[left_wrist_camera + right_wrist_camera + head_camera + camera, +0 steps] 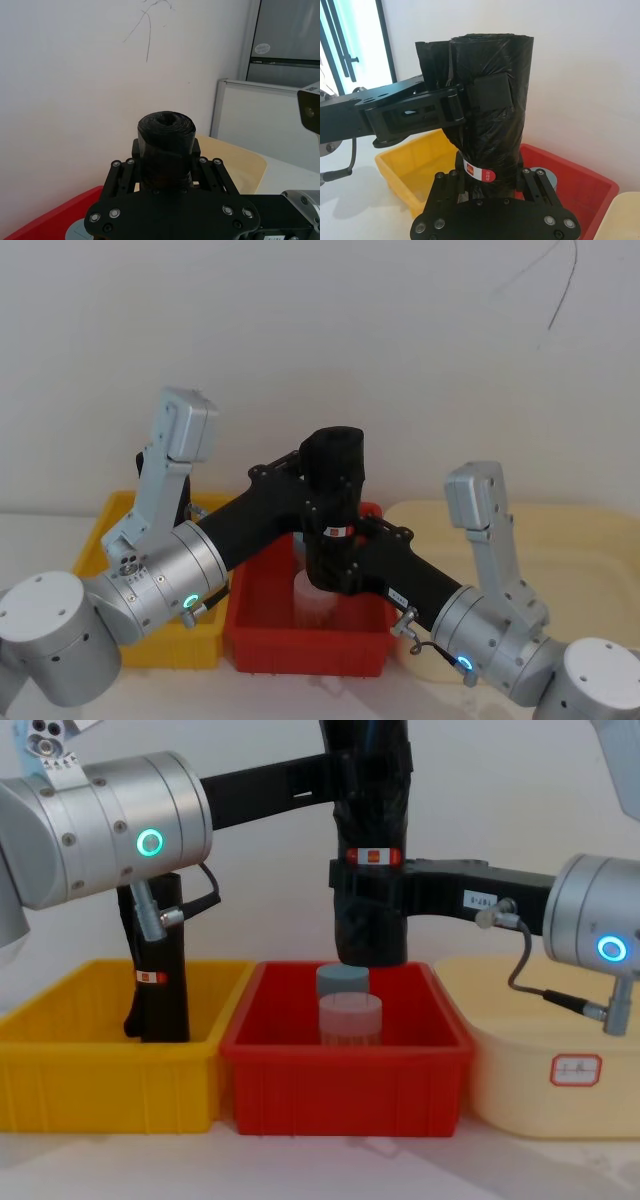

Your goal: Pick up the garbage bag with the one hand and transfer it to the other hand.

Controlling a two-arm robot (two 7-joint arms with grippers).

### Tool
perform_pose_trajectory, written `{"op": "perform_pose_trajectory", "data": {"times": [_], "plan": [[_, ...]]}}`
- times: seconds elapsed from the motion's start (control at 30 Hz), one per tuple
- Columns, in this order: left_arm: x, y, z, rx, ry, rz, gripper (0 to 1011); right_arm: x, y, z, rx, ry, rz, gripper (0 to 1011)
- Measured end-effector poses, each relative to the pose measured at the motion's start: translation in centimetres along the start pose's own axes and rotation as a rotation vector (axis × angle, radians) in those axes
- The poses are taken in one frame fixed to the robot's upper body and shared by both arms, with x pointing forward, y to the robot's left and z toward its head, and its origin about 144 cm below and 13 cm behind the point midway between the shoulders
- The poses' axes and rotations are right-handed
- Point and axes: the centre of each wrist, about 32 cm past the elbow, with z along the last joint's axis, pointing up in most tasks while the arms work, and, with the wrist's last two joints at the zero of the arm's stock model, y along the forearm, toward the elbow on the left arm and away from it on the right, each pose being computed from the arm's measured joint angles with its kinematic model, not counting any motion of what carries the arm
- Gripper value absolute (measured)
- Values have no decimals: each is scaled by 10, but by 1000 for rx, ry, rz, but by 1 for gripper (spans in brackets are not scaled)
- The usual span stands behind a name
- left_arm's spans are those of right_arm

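Black plastic, the garbage bag (372,925) runs off the chest view's top edge. It hangs upright above the red bin (345,1050). The left gripper (166,150) clamps its upper part, and the right gripper (490,172) grasps it near the label band (372,855).

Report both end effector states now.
Left end effector: closed on the garbage bag, upper part.
Right end effector: closed on the same bag, lower down.
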Motion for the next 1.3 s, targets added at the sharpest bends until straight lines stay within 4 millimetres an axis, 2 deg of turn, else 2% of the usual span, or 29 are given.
{"op": "perform_pose_trajectory", "data": {"times": [0.2, 0.4, 0.63, 0.83, 1.3], "plan": [[0, 0, 0, 0, 0, 0, 614, 0, 0, 0, 6, 2, -8, 512], [0, 0, 0, 0, 0, 0, 821, 0, 0, 0, 13, 3, -22, 512], [0, 0, 0, 1, 0, 0, 998, 4, -3, 0, 19, 5, -48, 512], [0, 0, 0, 0, 0, 0, 1000, 9, -9, 1, 27, 7, -81, 512], [0, 0, 0, 0, 0, 0, 1000, 30, -39, 1, 38, 19, -239, 512]]}}
